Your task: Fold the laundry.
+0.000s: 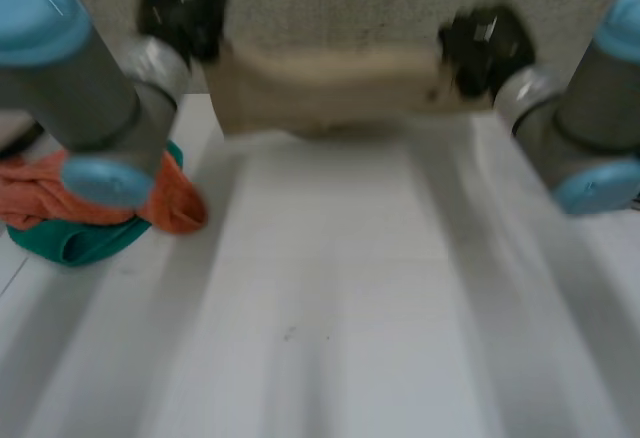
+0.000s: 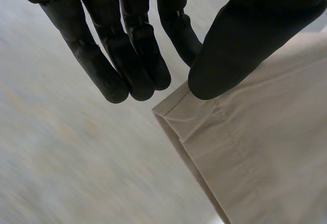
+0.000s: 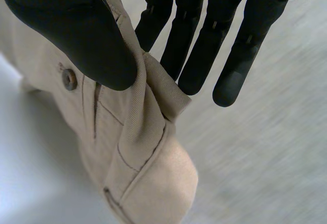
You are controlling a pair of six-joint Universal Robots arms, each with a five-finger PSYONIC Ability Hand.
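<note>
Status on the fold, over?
Left hand, right hand each pinch an end of beige buttoned cloth garment. Stretched between them. Orange and green cloth heap under left arm.

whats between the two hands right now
In the head view, the beige garment spans from the left hand to the right hand, each pinching an end.

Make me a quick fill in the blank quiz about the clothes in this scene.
The left hand and right hand each pinch one garment, coloured ___.
Under the orange cloth lies a second cloth, coloured ___.
By the right hand's thumb the garment bears a round ___.
Missing: beige, green, button.
</note>
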